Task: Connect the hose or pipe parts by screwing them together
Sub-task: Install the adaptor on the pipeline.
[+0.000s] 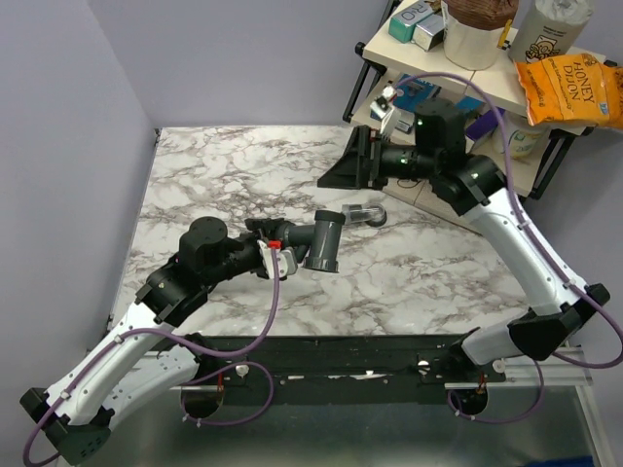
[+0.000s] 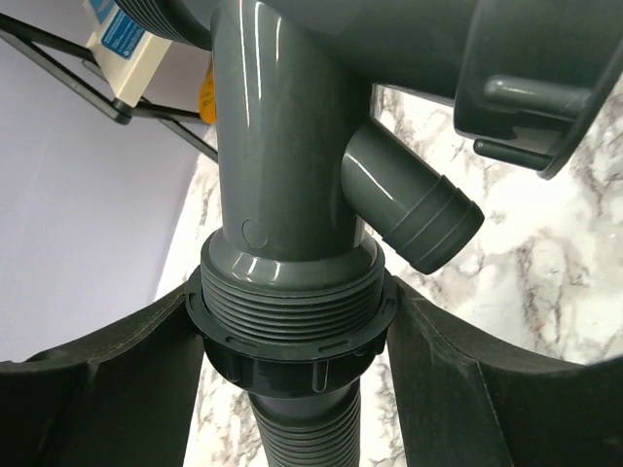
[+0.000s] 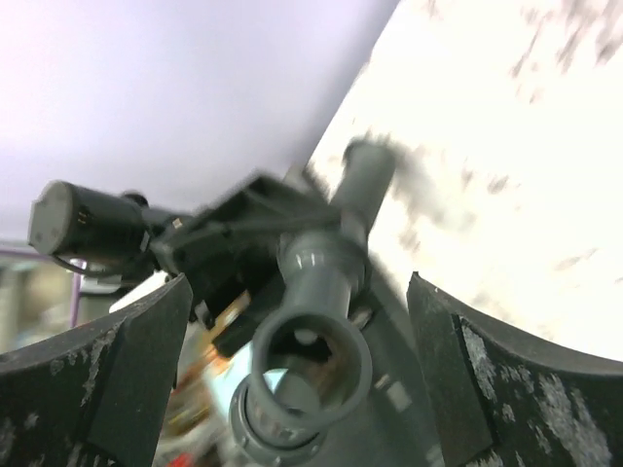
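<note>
My left gripper (image 1: 282, 249) is shut on the collar nut (image 2: 292, 355) of the black ribbed hose (image 2: 304, 438), with one pad on each side of it. The nut sits against the threaded end of the grey Y-shaped fitting (image 2: 282, 146), whose barbed branch (image 2: 414, 216) points right. In the top view the fitting (image 1: 326, 241) hangs well above the table, its clear end piece (image 1: 362, 214) toward the right arm. My right gripper (image 1: 352, 161) stands open, a little beyond the fitting and apart from it. In the blurred right wrist view the fitting (image 3: 321, 321) appears end-on between the spread fingers (image 3: 146, 341).
A shelf cart (image 1: 428, 73) stands at the back right corner, carrying an orange snack bag (image 1: 569, 89), boxes and a tub. Purple cables (image 1: 277, 292) loop off both arms. A wall (image 1: 68, 146) borders the marble table (image 1: 224, 165) on the left.
</note>
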You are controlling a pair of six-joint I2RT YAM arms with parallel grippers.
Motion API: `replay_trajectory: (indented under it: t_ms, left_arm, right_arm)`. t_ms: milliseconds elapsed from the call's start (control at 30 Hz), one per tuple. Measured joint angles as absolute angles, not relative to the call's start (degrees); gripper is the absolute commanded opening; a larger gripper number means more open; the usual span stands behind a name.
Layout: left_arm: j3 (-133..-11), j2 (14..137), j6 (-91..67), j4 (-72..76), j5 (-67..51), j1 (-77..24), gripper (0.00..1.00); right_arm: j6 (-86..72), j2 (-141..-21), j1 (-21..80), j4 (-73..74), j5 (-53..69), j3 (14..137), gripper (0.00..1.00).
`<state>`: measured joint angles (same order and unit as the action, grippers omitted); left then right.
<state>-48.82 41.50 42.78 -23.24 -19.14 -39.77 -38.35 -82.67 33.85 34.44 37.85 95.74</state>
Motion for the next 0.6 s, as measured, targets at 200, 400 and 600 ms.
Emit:
replay_trajectory:
  t_ms: [200,400,600]
  left_arm:
    - [-50.83,42.11,37.60,-26.48,-24.67,-39.75,0.00]
    - [-57.43,44.82,31.77,-29.93,-34.79,-39.35,0.00]
    - [-62.35,47.59,28.51,-32.10,-42.15,-38.61,0.00]
  right_arm:
    - [-14.94,-75.02,33.74,31.51,36.51,97.91,1.00]
    - [15.16,-55.42,35.75,23.20,39.57,79.44,1.00]
    - [35.64,-53.65,36.07,24.99,44.36,82.74,1.00]
